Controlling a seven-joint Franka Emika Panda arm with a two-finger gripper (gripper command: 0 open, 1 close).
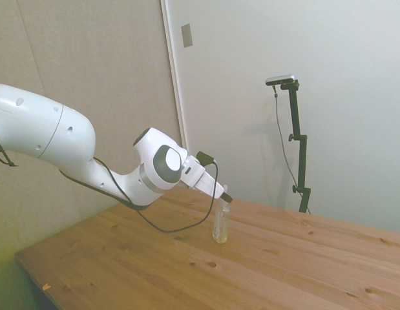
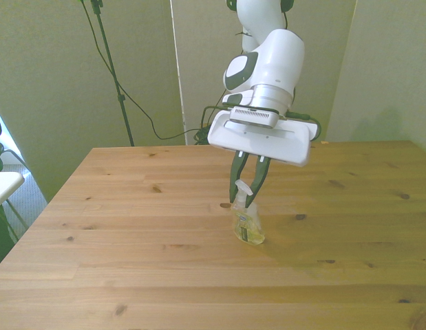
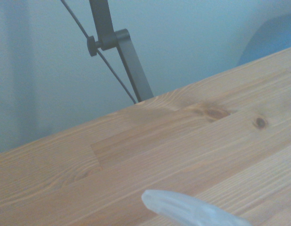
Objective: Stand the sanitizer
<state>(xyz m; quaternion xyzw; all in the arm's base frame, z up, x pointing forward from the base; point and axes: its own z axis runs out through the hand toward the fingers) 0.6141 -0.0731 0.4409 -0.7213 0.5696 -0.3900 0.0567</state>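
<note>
Pale plain walls behind a wooden table (image 2: 130,227), knotty planks running across. Near the table's middle, the sanitizer (image 2: 248,225) standing base-down on the wood, long axis close to vertical, leaning slightly so the top tips toward the front view's left. White pump nozzle (image 2: 244,187) uppermost, spout pointing to the front view's right. Seen from the side, the same bottle (image 1: 220,224) upright with yellowish liquid filling the lower part. Gripper (image 2: 248,194) coming down from above, dark fingers (image 2: 236,180) converging on the bottle's neck just under the nozzle, pinching it between the tips. Neck visible between those fingers and label clear below them in the front view; label text too small to read. From the side, dark fingertips standing out beyond the white hand, contact hard to make out there. Wrist view blurred: only a pale translucent tip of the sanitizer (image 3: 183,207) cut off at the frame's edge, with table boards (image 3: 136,150) beyond.
</note>
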